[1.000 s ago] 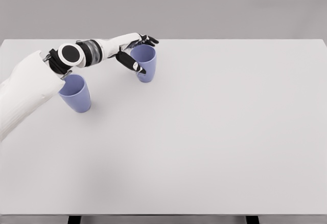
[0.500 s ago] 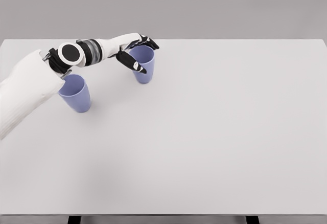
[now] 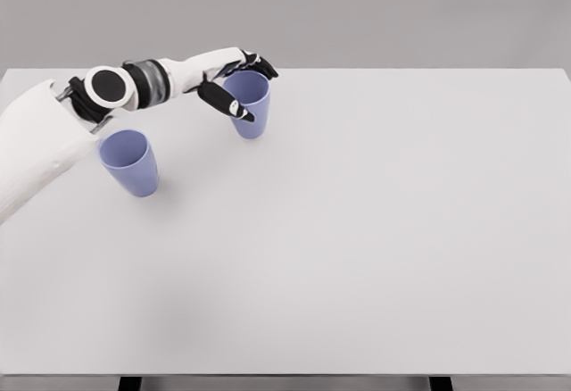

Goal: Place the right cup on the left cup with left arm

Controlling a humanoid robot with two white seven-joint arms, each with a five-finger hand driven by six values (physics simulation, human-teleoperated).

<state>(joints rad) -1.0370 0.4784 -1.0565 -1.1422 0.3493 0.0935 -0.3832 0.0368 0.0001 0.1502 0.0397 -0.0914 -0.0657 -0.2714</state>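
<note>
Lilac plastic cup, upper left, gripped by left robot hand; thin rim grip w/ thumb could slip, tilting it before matching left cup.

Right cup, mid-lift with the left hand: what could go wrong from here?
1. The left hand holds the right cup only near the rim, thumb in front and fingers behind. It might tilt or slip during transport.
2. The left cup stands close under the forearm. A low sweep back could knock it over.
3. Both cups look the same size. A cup arriving tilted or off-centre may catch the rim instead of nesting.
</note>
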